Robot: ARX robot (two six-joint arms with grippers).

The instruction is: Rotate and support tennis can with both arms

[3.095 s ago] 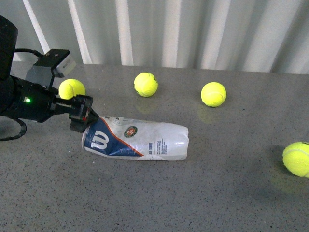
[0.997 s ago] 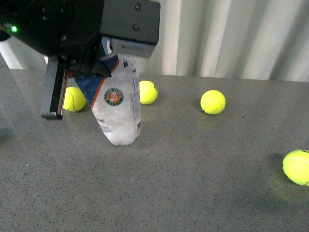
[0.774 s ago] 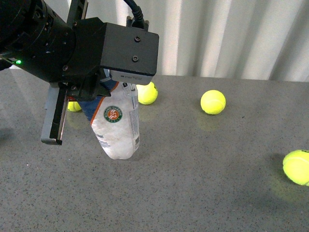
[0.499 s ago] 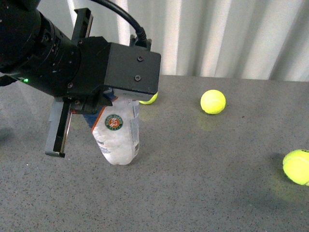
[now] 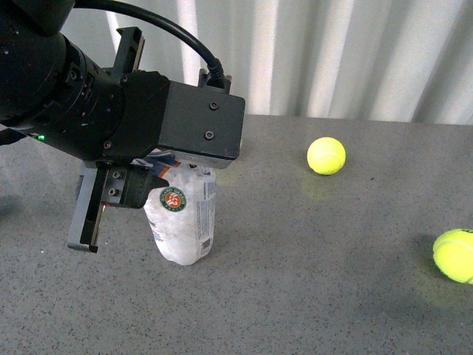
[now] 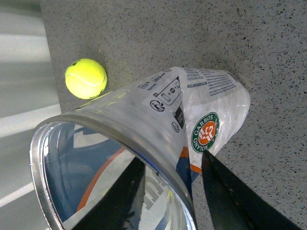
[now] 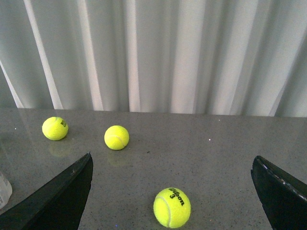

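Observation:
The tennis can [image 5: 182, 222] stands nearly upright with its closed end on the grey table [image 5: 310, 288], the round Roland Garros logo facing me. My left gripper [image 5: 151, 181] is shut on its upper part, and the bulky black left arm [image 5: 111, 111] hides the top. In the left wrist view the can's open metal rim [image 6: 112, 120] is close to the camera and the left gripper [image 6: 175, 191] has one finger [image 6: 225, 191] on each side of the labelled wall. My right gripper [image 7: 170, 194] is open and empty, low over the table and away from the can.
Yellow-green balls lie on the table: one at the back middle [image 5: 327, 155] and one at the right edge [image 5: 453, 255]. One ball [image 6: 86, 78] lies behind the can. The right wrist view shows three balls [image 7: 171, 207] [image 7: 116, 137] [image 7: 55, 128]. A white curtain [image 5: 355, 52] closes the back.
The can lay on its side 3 s ago. In the last second my left arm came lower and the can went from tilted to nearly upright, its base on the table.

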